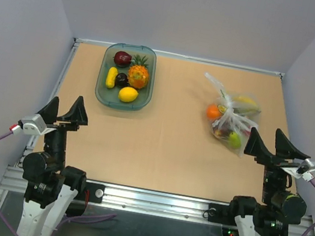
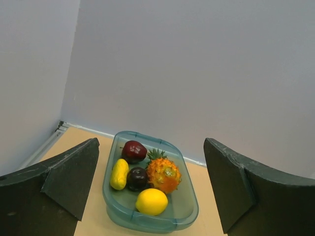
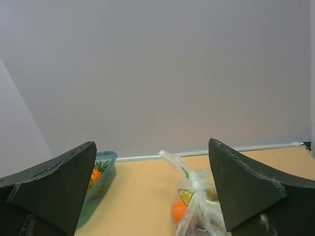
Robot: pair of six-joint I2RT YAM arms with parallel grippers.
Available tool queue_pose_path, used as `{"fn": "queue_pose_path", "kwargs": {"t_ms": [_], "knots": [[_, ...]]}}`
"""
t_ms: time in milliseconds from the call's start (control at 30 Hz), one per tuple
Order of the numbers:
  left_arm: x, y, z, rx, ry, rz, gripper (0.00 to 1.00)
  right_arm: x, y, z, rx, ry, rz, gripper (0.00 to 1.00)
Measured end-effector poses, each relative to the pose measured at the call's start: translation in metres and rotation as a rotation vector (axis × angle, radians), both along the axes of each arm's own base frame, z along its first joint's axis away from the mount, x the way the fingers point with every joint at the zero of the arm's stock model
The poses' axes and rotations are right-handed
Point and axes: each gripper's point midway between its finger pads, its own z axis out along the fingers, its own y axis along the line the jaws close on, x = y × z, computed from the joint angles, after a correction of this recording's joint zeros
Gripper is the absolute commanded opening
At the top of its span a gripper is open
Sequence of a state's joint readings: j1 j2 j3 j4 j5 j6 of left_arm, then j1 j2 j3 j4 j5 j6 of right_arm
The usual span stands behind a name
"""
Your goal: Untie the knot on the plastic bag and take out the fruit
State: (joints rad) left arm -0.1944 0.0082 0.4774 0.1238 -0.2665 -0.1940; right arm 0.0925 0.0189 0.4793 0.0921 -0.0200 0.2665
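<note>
The clear plastic bag point(image 1: 232, 118) lies on the table's right side, tied. Its knot point(image 1: 224, 97) sits at the bag's far left, with a loose tail point(image 1: 213, 80) pointing up-left. Inside show an orange point(image 1: 213, 111), a yellow banana point(image 1: 245, 102) and a green piece point(image 1: 235, 140). In the right wrist view the bag point(image 3: 199, 206) lies just ahead, its knot point(image 3: 196, 179) between the fingers' line. My right gripper point(image 1: 274, 145) is open and empty, just near of the bag. My left gripper point(image 1: 64, 111) is open and empty at the near left.
A green-tinted tray point(image 1: 121, 103) stands at the far left, holding a pineapple point(image 1: 138, 74), a lemon point(image 1: 128, 94), a dark red apple point(image 1: 122, 58) and other pieces. The left wrist view shows the tray point(image 2: 147, 219) straight ahead. Grey walls close three sides.
</note>
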Motion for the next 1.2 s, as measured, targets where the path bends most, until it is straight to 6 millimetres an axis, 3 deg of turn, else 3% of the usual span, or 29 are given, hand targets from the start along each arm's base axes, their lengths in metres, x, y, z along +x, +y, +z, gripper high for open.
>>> {"fn": "queue_pose_path", "kwargs": {"t_ms": [233, 333, 433, 633, 800, 933, 1067, 1100, 1167, 1200], "knots": [[0.000, -0.002, 0.000, 0.004, -0.001, -0.010, 0.99, 0.005, 0.000, -0.002, 0.048, 0.018, 0.016, 1.00], [0.001, -0.003, 0.000, 0.003, 0.003, -0.016, 0.99, 0.022, 0.001, -0.008, 0.098, 0.070, 0.029, 1.00], [0.015, -0.008, -0.010, 0.008, 0.062, -0.031, 0.99, 0.054, 0.006, -0.031, 0.126, 0.198, 0.042, 1.00], [0.054, -0.022, -0.051, 0.050, 0.288, -0.066, 0.99, 0.137, 0.020, -0.107, 0.182, 0.607, 0.055, 1.00], [0.074, -0.041, -0.085, 0.094, 0.458, -0.149, 0.99, 0.185, 0.026, -0.143, 0.205, 0.805, 0.037, 1.00], [0.081, -0.054, -0.100, 0.117, 0.526, -0.222, 0.99, 0.222, 0.025, -0.183, 0.169, 0.947, -0.007, 0.97], [0.081, -0.067, -0.109, 0.133, 0.557, -0.293, 0.99, 0.233, 0.024, -0.233, 0.118, 1.093, -0.032, 0.76], [0.081, -0.070, -0.110, 0.135, 0.561, -0.309, 0.99, 0.232, 0.028, -0.248, 0.100, 1.137, -0.028, 0.64], [0.081, -0.074, -0.112, 0.139, 0.568, -0.332, 0.98, 0.228, 0.036, -0.268, 0.061, 1.194, -0.019, 0.50], [0.081, -0.075, -0.113, 0.140, 0.571, -0.340, 0.98, 0.226, 0.041, -0.271, 0.040, 1.205, -0.013, 0.37]]}}
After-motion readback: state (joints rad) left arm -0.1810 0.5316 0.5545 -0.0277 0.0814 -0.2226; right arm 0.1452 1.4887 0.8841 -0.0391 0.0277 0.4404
